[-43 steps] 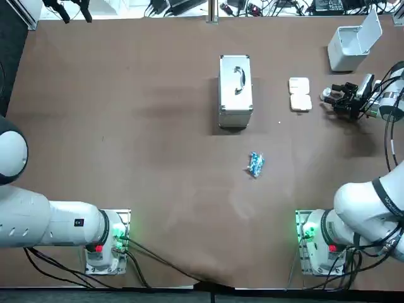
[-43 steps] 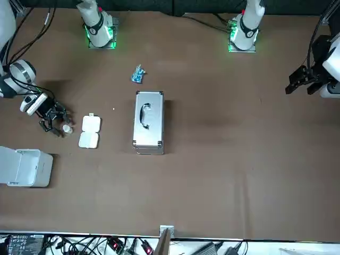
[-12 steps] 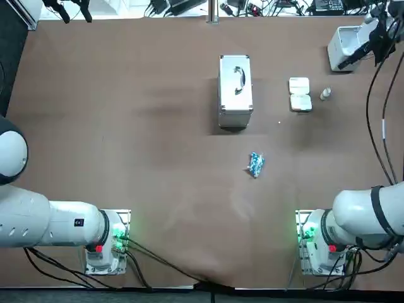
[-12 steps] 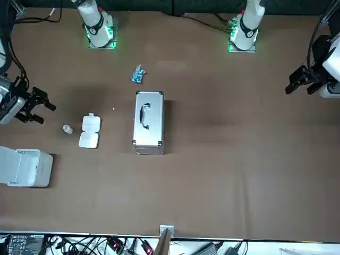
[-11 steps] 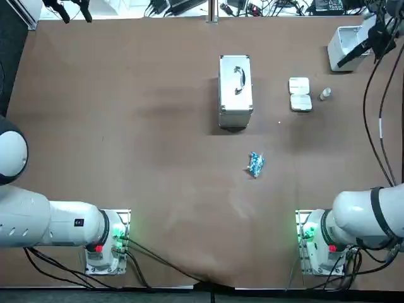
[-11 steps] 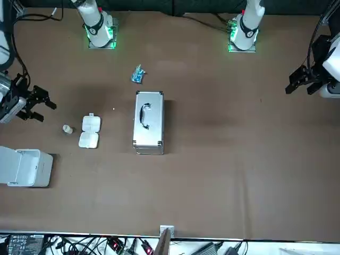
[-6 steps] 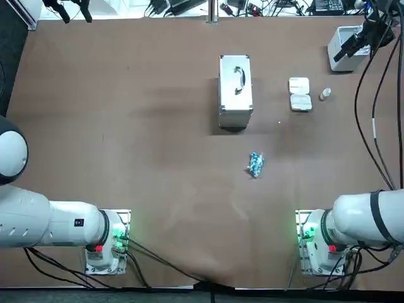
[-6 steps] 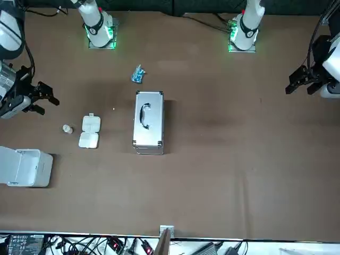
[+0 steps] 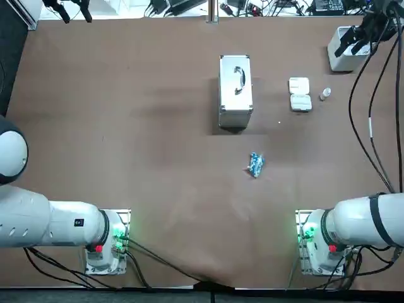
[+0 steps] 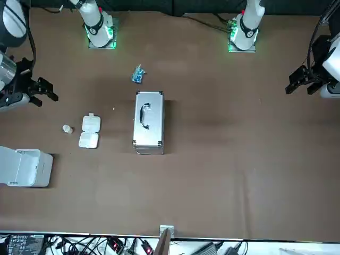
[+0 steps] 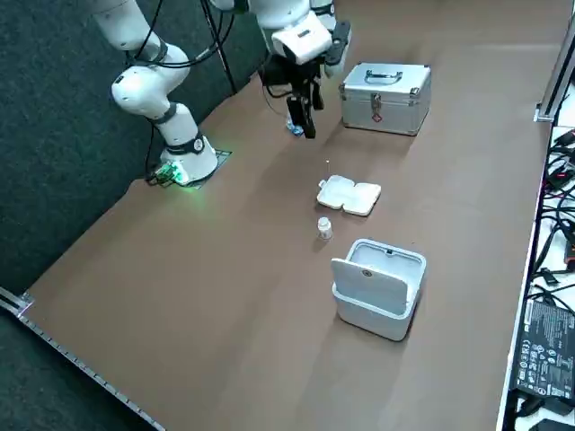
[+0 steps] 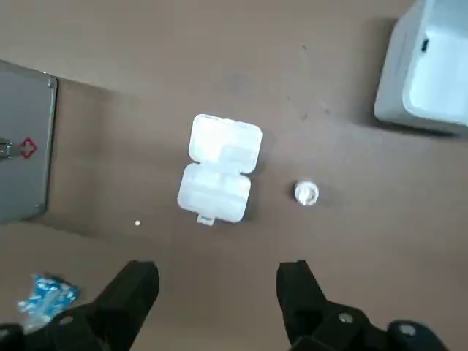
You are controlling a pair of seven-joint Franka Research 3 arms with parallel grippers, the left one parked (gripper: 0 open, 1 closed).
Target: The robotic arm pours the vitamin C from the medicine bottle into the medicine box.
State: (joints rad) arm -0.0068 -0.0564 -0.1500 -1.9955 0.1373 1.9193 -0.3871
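So the right claw [image 12: 216, 284] hangs open and empty, well above the brown counter [image 12: 219, 44]. The little white medicine bottle [image 12: 306, 192] stands upright far below it, just beside the open white clamshell medicine box [image 12: 219, 168].

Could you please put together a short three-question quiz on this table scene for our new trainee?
1. Which thing lies nearest the medicine bottle? A) silver case B) medicine box C) blue packet
2. True or false: the right gripper is shut on the medicine bottle.
3. Fill in: the medicine box lies ___, its two halves spread flat.
Key: 1 B. 2 False: the gripper is open and empty, hovering above the table, away from the bottle. 3 open.
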